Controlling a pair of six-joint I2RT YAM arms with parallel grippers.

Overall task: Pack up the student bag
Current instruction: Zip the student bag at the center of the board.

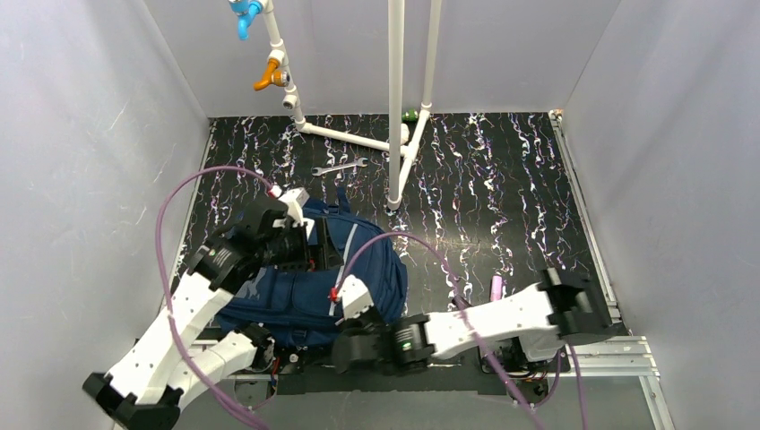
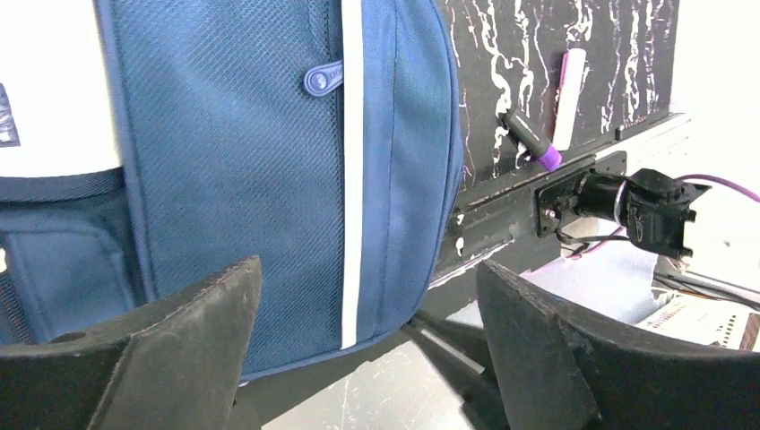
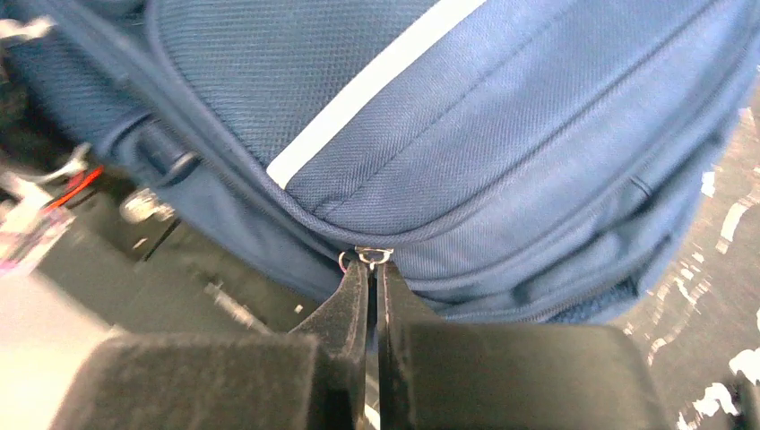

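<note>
**Right gripper** [image 3: 375, 269]: fingers pressed together to a hairline gap, pinching a small metal zip pull [image 3: 372, 257] at their very tips.

**Student bag** [image 3: 502, 116]: navy weave with a light-grey stripe. It begins right at the right claw's tips, meets them along the zip seam, and fills the space ahead of and above that claw. From overhead it lies flat on the table between the two claws, close to the arm bases. The right claw is at its near edge and the left claw over its far left part.

**Left gripper** [image 2: 367, 269]: fingers spread wide with nothing held. The bag's side panel and stripe lie just beyond the gap. Whether they touch cannot be told.

**Blue pull tab** [image 2: 321, 79]: on the bag beside the stripe, farther ahead of the left claw.

**Black marker** [image 2: 529, 136]: purple-capped, ahead and right of the left claw, past the bag's edge, lying just beside a pale pink pen [image 2: 569, 90].

**Black motor housing** [image 2: 650, 210]: has a purple cable and sits right of the left claw's right finger, below the table edge.

**Table** [image 1: 502, 188]: black with white marbling, lying under and beyond both claws.

**Wrench** [image 1: 339, 167]: flat on the table, well beyond both claws, past the bag.

**White pipe frame** [image 1: 395, 107]: the farthest item, standing upright at the back of the table.
</note>
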